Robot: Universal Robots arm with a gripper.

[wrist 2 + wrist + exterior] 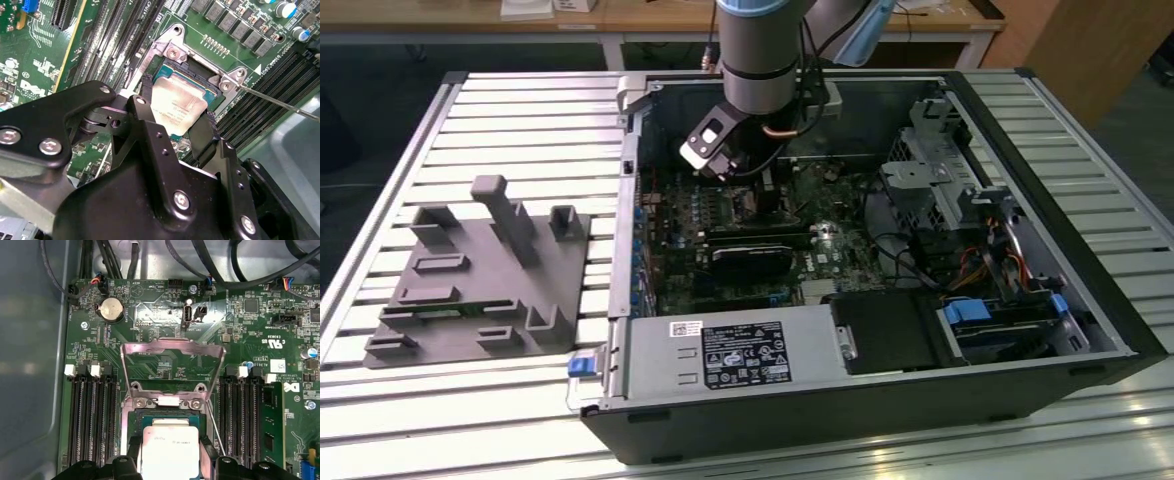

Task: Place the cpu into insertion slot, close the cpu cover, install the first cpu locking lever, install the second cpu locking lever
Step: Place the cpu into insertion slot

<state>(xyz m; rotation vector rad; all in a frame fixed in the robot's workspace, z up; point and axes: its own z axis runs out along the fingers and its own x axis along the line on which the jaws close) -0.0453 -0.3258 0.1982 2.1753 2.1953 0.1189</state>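
Here the claw grips the lettered cpu above the insertion slot.

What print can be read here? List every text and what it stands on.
None can be quoted surely.
cpu: faint print on its metal top, too small to read.
circuit board: white lettering, too small to read.
black label: white print, too small to read.
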